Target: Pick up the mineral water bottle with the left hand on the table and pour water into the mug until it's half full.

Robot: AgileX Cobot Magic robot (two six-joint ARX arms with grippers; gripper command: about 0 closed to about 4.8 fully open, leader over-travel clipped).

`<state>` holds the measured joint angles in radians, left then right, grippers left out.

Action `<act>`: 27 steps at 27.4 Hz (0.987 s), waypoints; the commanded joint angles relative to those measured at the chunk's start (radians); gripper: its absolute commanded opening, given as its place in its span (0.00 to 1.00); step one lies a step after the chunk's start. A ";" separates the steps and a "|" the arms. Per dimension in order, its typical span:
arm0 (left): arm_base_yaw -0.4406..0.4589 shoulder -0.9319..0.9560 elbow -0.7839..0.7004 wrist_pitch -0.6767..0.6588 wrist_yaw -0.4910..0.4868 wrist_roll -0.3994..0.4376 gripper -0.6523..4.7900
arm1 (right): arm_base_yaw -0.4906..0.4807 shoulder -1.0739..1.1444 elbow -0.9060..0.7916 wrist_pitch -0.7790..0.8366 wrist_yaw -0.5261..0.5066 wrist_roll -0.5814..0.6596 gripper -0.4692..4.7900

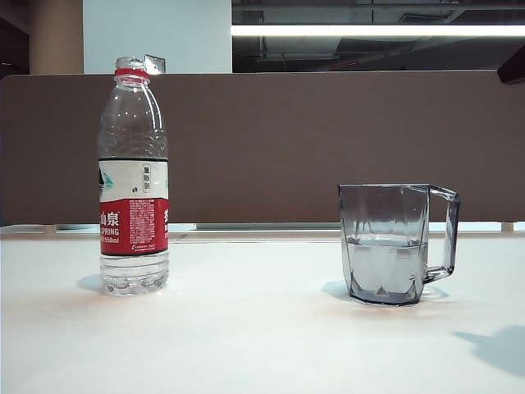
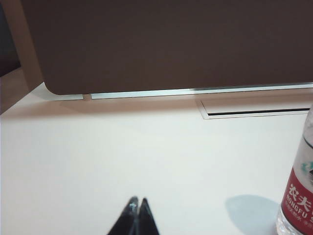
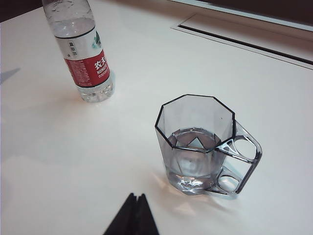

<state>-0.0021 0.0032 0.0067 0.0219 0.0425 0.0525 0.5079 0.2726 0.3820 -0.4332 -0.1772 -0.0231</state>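
the bottle point(image 1: 133, 176) stands upright and free on the left side of the tabletop point(image 1: 246, 328), with no cap on its neck, and the mug point(image 1: 398, 243) stands well apart on the right with water about up to its middle, so i judge the pouring is done and the bottle is set down clear of the mug so that neither gets knocked. my left end effector point(image 2: 136, 201) is closed and empty; its two tips meet low over bare tabletop, and the bottle is off to one side of it, not touching, which looks to me like a rest pose away from the things. my right end effector point(image 3: 136, 197) also shows two tips pressed together, holding nothing, above the tabletop near the mug. only a dark bit of my right arm appears in the exterior view, at the upper right; a dark shadow lies at the right edge there. in the left wrist view the bottle is cut by the frame, only label and base show. how much water remains in the bottle is hard to read; it seems low.
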 commanded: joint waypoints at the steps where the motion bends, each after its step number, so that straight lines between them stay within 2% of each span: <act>1: 0.002 0.000 0.004 0.010 0.005 -0.008 0.11 | 0.000 -0.001 0.008 0.018 -0.001 0.000 0.08; 20: 0.001 0.000 0.004 0.009 -0.001 -0.004 0.11 | 0.000 -0.001 0.008 0.017 0.000 0.000 0.08; 22: 0.001 0.000 0.004 0.009 -0.001 -0.004 0.11 | -0.009 -0.010 -0.008 0.026 0.096 0.000 0.08; 25: 0.001 0.000 0.004 0.009 -0.001 -0.004 0.11 | -0.047 -0.074 -0.101 0.216 0.315 -0.012 0.08; 27: 0.001 0.000 0.004 0.009 -0.001 -0.004 0.11 | -0.088 -0.140 -0.162 0.364 0.340 -0.013 0.08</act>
<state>-0.0021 0.0032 0.0067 0.0219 0.0410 0.0513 0.4377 0.1555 0.2325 -0.2066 0.1478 -0.0315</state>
